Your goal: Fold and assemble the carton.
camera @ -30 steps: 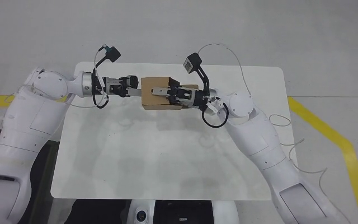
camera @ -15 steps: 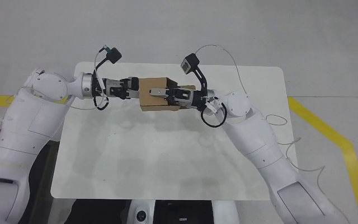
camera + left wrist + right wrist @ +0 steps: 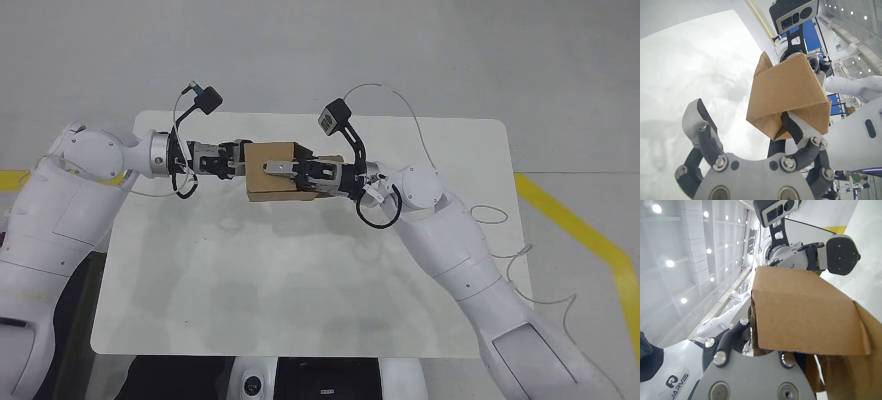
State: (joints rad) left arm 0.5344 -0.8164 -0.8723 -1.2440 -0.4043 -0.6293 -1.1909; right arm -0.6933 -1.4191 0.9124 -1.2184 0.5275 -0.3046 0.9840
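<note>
A brown carton [image 3: 270,172] hangs above the far middle of the white table [image 3: 300,280], held between the two arms. My right gripper [image 3: 296,168] is shut on its right end, one finger lying along the top face. In the right wrist view the carton [image 3: 802,313] covers that gripper's fingers. My left gripper [image 3: 743,112] is open at the carton's [image 3: 783,89] other, open end. One of its fingers [image 3: 791,126] is tucked inside under a flap; the other finger [image 3: 702,113] stands free outside. That free finger's pad [image 3: 840,255] shows beyond the carton in the right wrist view.
The white table's edge [image 3: 100,330] runs along the near left. A yellow floor line [image 3: 580,230] passes to the right of the table.
The carton and the right gripper have shifted slightly left. The left gripper has closed the gap to the carton's open end.
</note>
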